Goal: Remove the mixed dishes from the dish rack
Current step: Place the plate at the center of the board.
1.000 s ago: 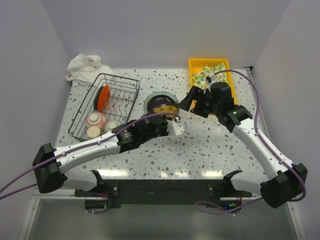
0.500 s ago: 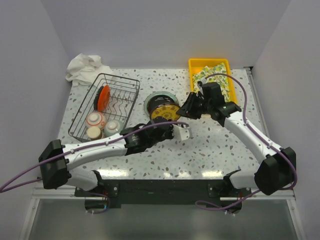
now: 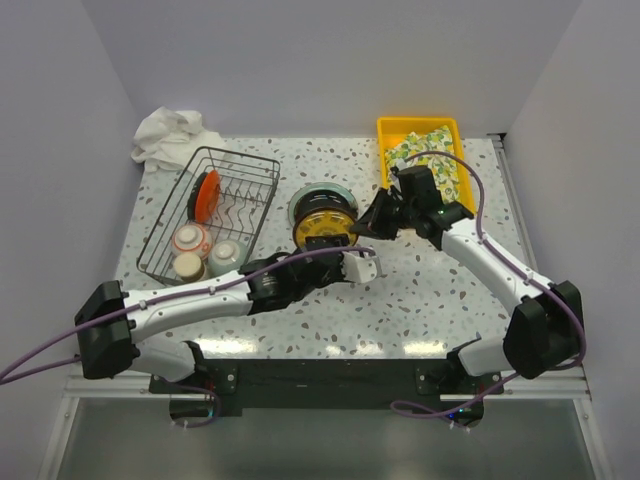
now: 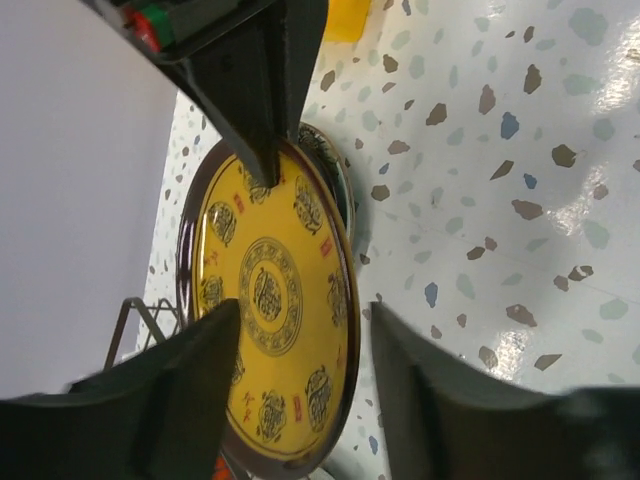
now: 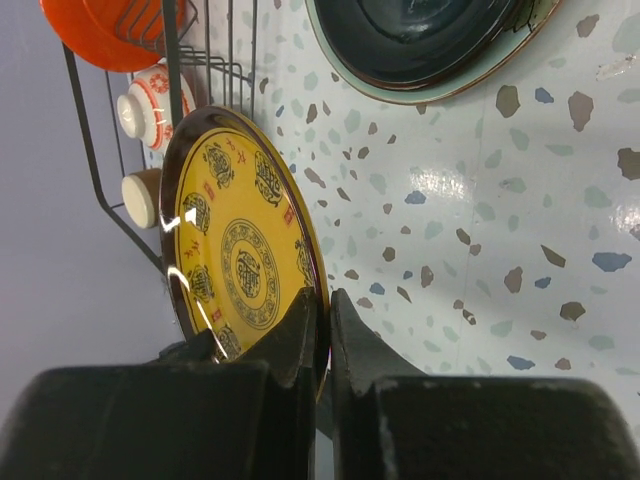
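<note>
A yellow patterned plate with a dark red rim (image 3: 325,228) (image 4: 265,300) (image 5: 235,250) stands on edge above the table, beside a stack of pale green and dark teal plates (image 3: 322,195) (image 5: 430,40). My right gripper (image 3: 358,228) (image 5: 328,300) is shut on the plate's rim. My left gripper (image 3: 345,255) (image 4: 305,320) is open, its jaws standing either side of the plate's lower rim without touching. The dish rack (image 3: 240,157) (image 5: 170,60) holds an orange plate (image 3: 207,193), a red-white bowl (image 3: 190,238) and two cups (image 3: 187,265) (image 3: 225,253).
A yellow tray with a lemon-print cloth (image 3: 425,150) sits at the back right, just behind my right arm. A crumpled white cloth (image 3: 170,135) lies behind the rack at the back left. Walls close off the left, back and right sides.
My right gripper moved in to the plate and shut on its rim. My left gripper, which was shut on the plate, has opened.
</note>
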Available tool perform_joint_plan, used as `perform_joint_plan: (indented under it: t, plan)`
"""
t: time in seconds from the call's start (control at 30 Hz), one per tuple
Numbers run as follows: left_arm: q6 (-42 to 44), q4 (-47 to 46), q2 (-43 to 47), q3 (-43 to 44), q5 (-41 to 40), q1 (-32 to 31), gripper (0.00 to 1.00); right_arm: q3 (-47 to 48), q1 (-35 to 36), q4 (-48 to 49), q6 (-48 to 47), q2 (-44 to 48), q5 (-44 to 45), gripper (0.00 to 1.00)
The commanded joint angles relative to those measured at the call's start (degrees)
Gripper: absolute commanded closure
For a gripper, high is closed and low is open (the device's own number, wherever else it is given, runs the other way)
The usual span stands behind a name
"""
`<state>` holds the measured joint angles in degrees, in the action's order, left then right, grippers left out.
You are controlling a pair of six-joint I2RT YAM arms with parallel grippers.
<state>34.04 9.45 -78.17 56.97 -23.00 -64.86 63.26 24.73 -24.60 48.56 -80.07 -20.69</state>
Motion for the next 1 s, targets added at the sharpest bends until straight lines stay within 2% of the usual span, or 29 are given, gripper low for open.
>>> perform_joint_plan:
  t: [0.0,0.13,0.17,0.27,0.33,0.47,0.57,0.67,0.97]
  plan:
    - [-5.2,-0.8,5.2,-1.1,-1.7,1.8,0.32,-0.1,-0.1,3.9,-0.8,-0.8,1.1,1.00]
    - [-12.4,4.2,9.3,0.0,4.9,8.1,0.16,0.1,-0.1,6.7,-0.8,-2.4,4.0,1.00]
    - [-15.0,4.9,10.2,-0.1,6.1,11.3,0.11,0.2,-0.3,7.4,-0.8,-2.8,4.5,1.00]
    - [-19.0,6.5,14.9,-0.5,9.6,17.6,0.05,0.8,-0.6,9.7,-0.7,-4.9,6.3,1.00]
    - [-21.1,8.2,17.8,-0.5,13.1,21.6,0.05,1.6,-1.4,11.2,-0.7,-6.9,7.8,1.00]
    - [-27.7,11.8,20.6,-0.1,19.7,36.2,0.04,3.9,-3.0,12.9,-0.7,-11.4,8.5,1.00]
    - [-31.4,13.3,22.0,-0.4,24.5,44.8,0.04,6.0,-3.3,14.0,-1.8,-15.2,9.2,1.00]
    - [-33.5,14.9,22.8,-0.7,25.1,48.9,0.04,8.9,-3.5,14.2,-2.2,-19.1,9.3,1.00]
    - [-35.4,17.0,26.8,-2.8,23.2,50.0,0.04,16.1,-3.5,14.9,-2.5,-28.3,8.6,1.00]
